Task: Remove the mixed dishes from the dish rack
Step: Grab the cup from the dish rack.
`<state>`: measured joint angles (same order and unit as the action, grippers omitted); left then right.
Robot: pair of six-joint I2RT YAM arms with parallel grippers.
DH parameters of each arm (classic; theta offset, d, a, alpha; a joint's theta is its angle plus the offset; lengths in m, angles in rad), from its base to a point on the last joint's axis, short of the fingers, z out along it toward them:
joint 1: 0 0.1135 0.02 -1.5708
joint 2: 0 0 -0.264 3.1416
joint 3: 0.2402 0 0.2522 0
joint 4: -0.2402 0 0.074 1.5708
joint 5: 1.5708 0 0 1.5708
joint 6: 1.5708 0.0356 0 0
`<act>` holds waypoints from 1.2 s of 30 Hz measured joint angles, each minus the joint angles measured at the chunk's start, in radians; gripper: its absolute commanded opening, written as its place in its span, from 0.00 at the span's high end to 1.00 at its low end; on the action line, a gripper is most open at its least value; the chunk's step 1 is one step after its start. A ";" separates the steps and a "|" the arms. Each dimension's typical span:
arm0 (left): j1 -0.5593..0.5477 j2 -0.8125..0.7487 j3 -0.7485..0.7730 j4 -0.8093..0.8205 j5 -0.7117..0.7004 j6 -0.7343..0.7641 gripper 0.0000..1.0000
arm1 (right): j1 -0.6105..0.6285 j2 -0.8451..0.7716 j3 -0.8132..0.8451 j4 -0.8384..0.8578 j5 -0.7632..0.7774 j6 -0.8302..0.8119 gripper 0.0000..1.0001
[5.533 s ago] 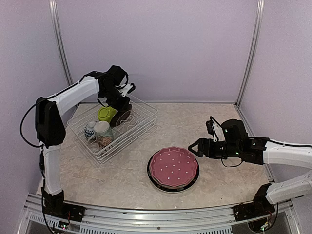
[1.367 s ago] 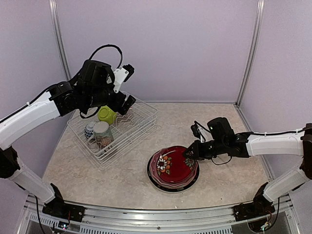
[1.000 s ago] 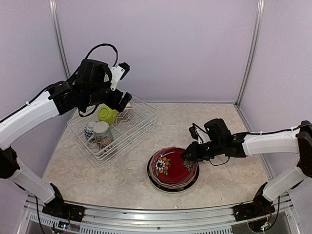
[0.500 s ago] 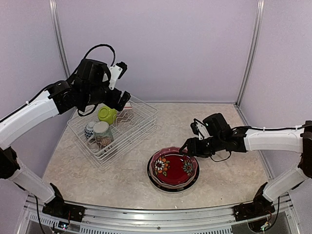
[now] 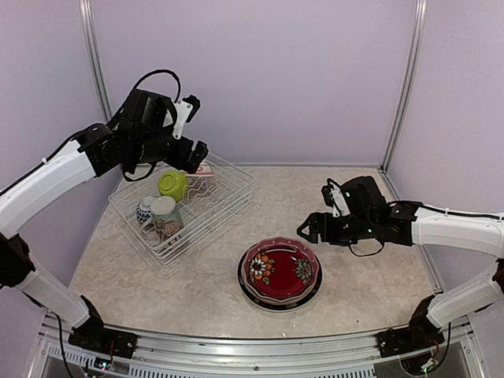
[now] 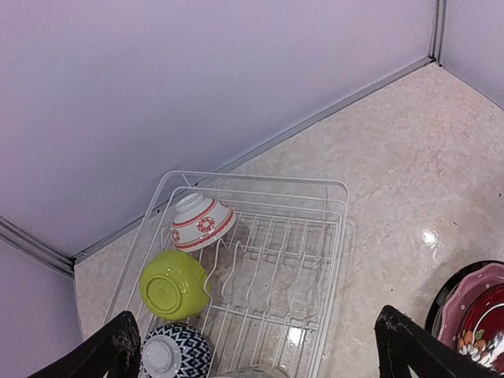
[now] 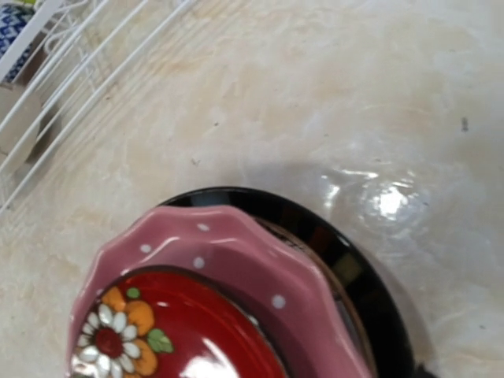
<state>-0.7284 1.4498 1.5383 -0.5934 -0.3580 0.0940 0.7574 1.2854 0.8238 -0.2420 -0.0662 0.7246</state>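
Both arms wear smooth white shells along their long links, with chunky black housings at every joint. The left arm [image 5: 47,181] has a thin black cable [image 5: 153,76] looping over its wrist block, and a small white bracket juts out beside it. Its fingers [image 6: 118,350] are matte black with rough, flaky edges. The right arm [image 5: 461,228] shows tiny green lights [image 5: 349,191] on its black wrist. The bases [image 5: 88,335] are black.

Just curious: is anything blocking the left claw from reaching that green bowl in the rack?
Nothing visible does. The left gripper hangs open above the dish rack, and the lime green bowl lies upside down with nothing over it.
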 measured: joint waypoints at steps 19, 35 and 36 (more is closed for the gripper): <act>0.443 -0.059 -0.146 -0.390 0.452 -0.387 0.01 | -0.047 -0.104 -0.110 0.100 0.003 -0.031 0.08; 0.440 0.150 -0.131 -0.394 0.558 -0.390 0.01 | -0.063 -0.188 -0.163 0.144 -0.027 -0.035 0.08; 0.436 0.157 -0.129 -0.393 0.560 -0.386 0.01 | -0.063 -0.195 -0.167 0.145 -0.026 -0.032 0.08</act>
<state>-0.2928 1.6066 1.4090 -0.9859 0.2020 -0.2920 0.6945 1.0904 0.6563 -0.0975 -0.0925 0.6922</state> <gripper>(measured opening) 0.990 0.923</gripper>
